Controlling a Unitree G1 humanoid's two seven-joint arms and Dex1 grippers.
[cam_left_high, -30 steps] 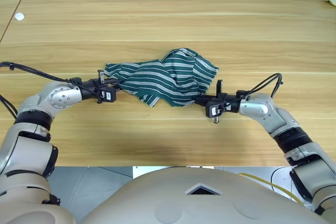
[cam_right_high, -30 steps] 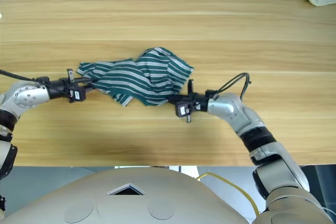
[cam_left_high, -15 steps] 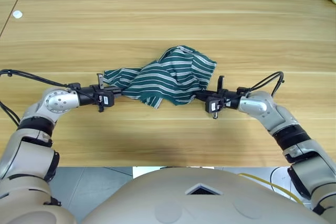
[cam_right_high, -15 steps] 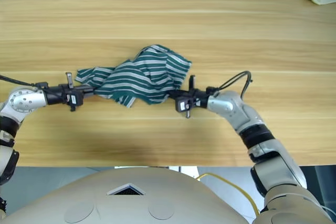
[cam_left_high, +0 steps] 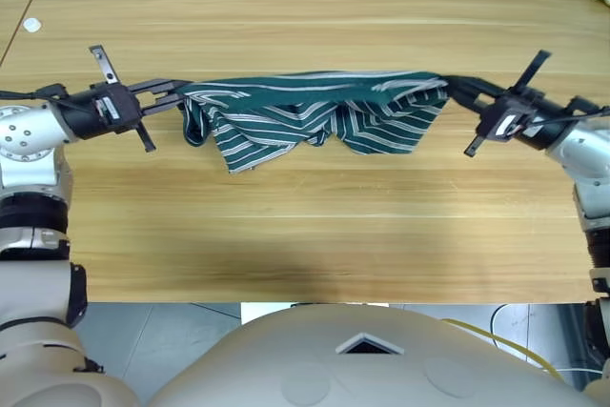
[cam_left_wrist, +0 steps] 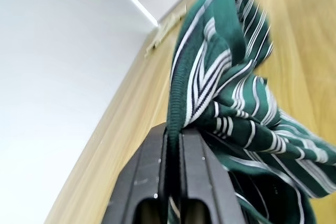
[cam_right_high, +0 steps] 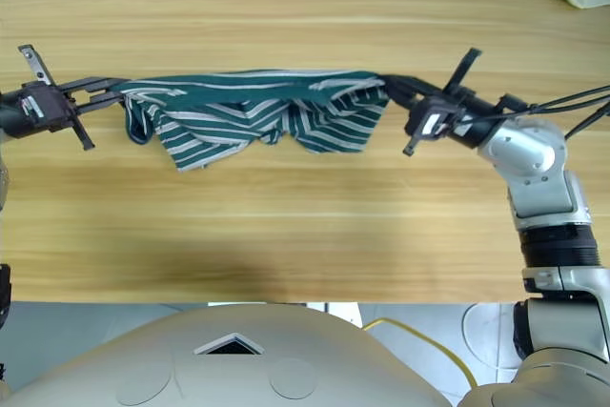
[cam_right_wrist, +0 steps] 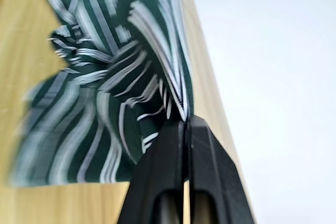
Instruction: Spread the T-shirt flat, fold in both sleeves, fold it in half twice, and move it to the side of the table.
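The left gripper (cam_left_high: 174, 92) pinches one end of the green, white-striped fabric T-shirt (cam_left_high: 315, 111), strung taut above the pale wooden table (cam_left_high: 286, 216); the right gripper (cam_left_high: 457, 89) pinches the other; lower both evenly, tension held, so the sagging body lands unwrinkled.

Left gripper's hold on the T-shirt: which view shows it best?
Left wrist view: the left gripper is close up, both fingers shut on a ribbed edge of the T-shirt. The eye views show that pinch small, at the left end of the stretched shirt. The right wrist view shows the right gripper pinching the other end.
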